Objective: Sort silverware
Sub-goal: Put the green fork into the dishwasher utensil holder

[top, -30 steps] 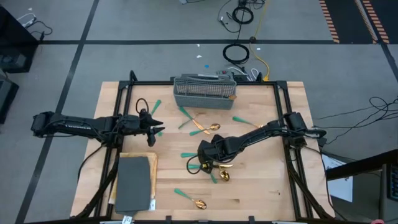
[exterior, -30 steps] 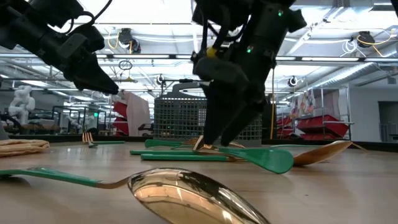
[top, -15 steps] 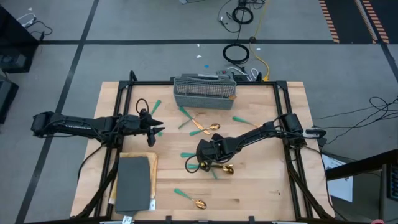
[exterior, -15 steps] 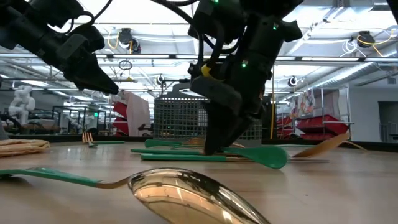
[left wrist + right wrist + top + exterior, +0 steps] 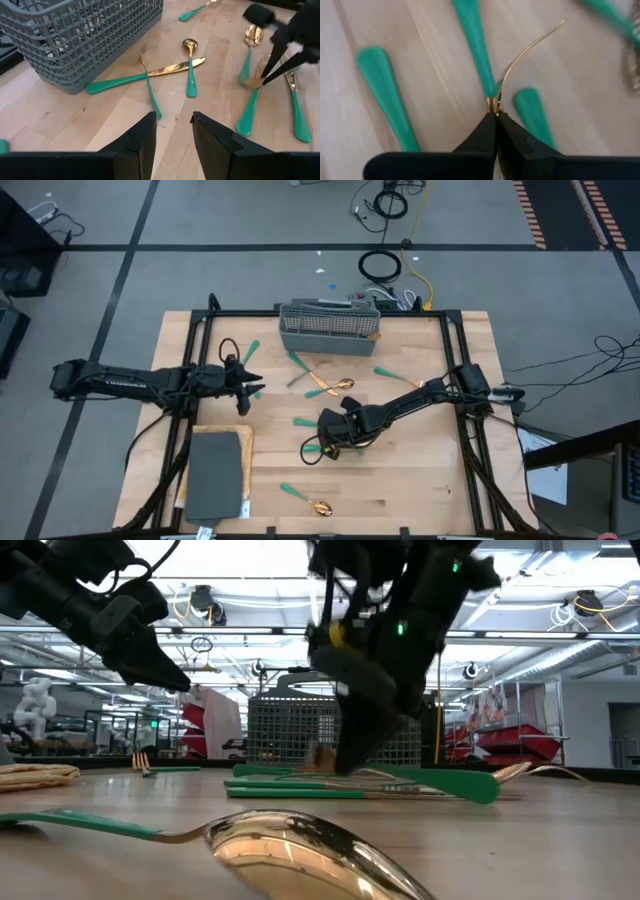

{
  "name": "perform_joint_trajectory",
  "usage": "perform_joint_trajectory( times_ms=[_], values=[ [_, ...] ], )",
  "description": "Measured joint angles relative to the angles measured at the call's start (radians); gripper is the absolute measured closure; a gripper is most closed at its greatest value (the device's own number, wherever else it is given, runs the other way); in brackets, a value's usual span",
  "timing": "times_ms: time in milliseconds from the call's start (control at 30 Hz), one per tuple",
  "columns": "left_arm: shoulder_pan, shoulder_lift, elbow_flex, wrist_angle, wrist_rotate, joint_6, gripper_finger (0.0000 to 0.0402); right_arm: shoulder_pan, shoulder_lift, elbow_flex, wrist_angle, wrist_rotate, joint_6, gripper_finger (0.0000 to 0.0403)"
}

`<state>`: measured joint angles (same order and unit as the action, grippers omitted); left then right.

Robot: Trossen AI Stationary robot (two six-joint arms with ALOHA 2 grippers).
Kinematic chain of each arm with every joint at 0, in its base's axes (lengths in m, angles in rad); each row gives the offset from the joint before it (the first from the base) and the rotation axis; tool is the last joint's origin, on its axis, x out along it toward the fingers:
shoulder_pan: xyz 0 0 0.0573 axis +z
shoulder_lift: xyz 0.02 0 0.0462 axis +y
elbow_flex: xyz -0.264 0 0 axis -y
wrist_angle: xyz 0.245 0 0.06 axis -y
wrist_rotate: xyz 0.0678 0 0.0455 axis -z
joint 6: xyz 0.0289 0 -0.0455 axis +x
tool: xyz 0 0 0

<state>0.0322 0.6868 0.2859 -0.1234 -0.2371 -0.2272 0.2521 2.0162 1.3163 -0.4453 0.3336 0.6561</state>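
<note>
Gold-headed silverware with teal handles lies scattered on the wooden table (image 5: 420, 480). My right gripper (image 5: 331, 447) reaches down at the table's middle and is shut on one piece (image 5: 248, 112), with other teal handles (image 5: 382, 90) close beside it. A knife, a spoon and a fork (image 5: 150, 75) lie crossed near the grey mesh caddy (image 5: 328, 327). One spoon (image 5: 318, 506) lies near the front edge. My left gripper (image 5: 174, 125) hovers open above the table's left part, with nothing between its fingers. My right gripper pinches the thin gold neck (image 5: 494, 102) of one piece of silverware between its two fingertips, close to where the teal handle begins. The fingers slant down from the table's right side. The piece's teal handle (image 5: 248, 112) stretches out low along the table; whether it is lifted clear cannot be told.
The mesh caddy stands at the far edge, middle. A dark grey pad (image 5: 215, 473) lies on a tan cloth at the near left. A teal handle (image 5: 250, 352) lies far left. Bare wood shows at the near right.
My right gripper has shut and taken hold of the gold neck, tipping a little as it closed. The pieces around it have shifted: the gold spoon head beside it has slid toward the far edge and under the arm, and a teal handle end has swung rightward in the low view.
</note>
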Motion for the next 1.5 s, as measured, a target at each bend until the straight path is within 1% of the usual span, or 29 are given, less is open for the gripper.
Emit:
perform_joint_trajectory(
  times_ms=[133,200,233,300,367,400,433,500,567,600,700,867,933,1033,1100,1200,1267,1333,1400,1500],
  values=[
    [0.0,0.0,0.0,0.002,0.0,-0.001,0.027,0.013,-0.065,0.001,0.016,0.101,-0.027,0.0401],
    [0.0,0.0,0.0,0.001,0.0,-0.001,0.027,0.02,-0.091,0.001,0.02,0.172,-0.047,0.0402],
    [0.0,0.0,0.0,0.001,0.0,-0.001,0.027,0.024,-0.106,0.0,0.029,0.233,-0.061,0.0402],
    [0.0,0.0,0.0,0.002,-0.001,-0.001,0.027,0.037,-0.137,0.0,0.076,0.403,-0.12,0.0402],
    [0.0,0.0,0.0,0.001,-0.002,-0.001,0.027,0.039,-0.162,0.001,0.141,0.585,-0.209,0.0402],
    [0.0,0.0,0.0,0.003,-0.003,-0.001,0.027,0.036,-0.174,0.001,0.179,0.649,-0.263,0.0402],
    [0.0,0.0,0.0,0.002,-0.003,-0.001,0.027,0.027,-0.181,0.001,0.224,0.696,-0.32,0.0402],
    [0.0,0.0,0.0,0.003,-0.004,-0.001,0.027,-0.003,-0.192,0.001,0.333,0.733,-0.447,0.0402],
    [0.0,0.0,0.0,0.005,-0.009,0.001,0.027,-0.041,-0.195,0.001,0.475,0.73,-0.588,0.0403],
    [0.0,0.0,0.0,0.005,-0.012,0.003,0.027,-0.062,-0.194,0.001,0.544,0.702,-0.656,0.0403],
    [0.0,0.0,0.0,0.006,-0.014,0.005,0.027,-0.128,-0.186,0.001,0.761,0.546,-0.851,0.0403],
    [0.0,0.0,0.0,0.008,-0.014,0.006,0.027,-0.209,-0.188,0.0,1.009,0.438,-1.091,0.0403],
    [0.0,0.0,0.0,0.01,-0.015,0.006,0.027,-0.228,-0.189,-0.03,1.13,0.395,-1.166,0.0403],
    [0.0,-0.001,0.0,0.01,-0.015,0.006,0.027,-0.256,-0.201,-0.138,1.365,0.384,-1.249,0.0403],
    [0.0,-0.001,0.0,0.01,-0.015,0.009,0.027,-0.287,-0.215,-0.253,1.564,0.376,-1.266,0.0403],
    [0.0,-0.001,0.0,0.015,-0.016,0.032,0.027,-0.348,-0.225,-0.421,1.866,0.306,-1.245,0.0403],
    [0.0,-0.001,0.0,0.014,-0.032,0.032,0.027,-0.388,-0.225,-0.501,1.976,0.298,-1.214,0.0403],
    [0.0,-0.001,0.0,0.015,-0.043,0.031,0.027,-0.428,-0.225,-0.543,1.994,0.275,-1.148,0.0403],
    [0.001,-0.001,0.0,0.022,-0.053,0.031,0.027,-0.464,-0.225,-0.551,1.96,0.228,-1.094,0.0403],
    [0.001,-0.001,0.0,0.044,-0.057,0.031,0.027,-0.499,-0.225,-0.528,1.897,0.216,-1.086,0.0403]
  ],
)
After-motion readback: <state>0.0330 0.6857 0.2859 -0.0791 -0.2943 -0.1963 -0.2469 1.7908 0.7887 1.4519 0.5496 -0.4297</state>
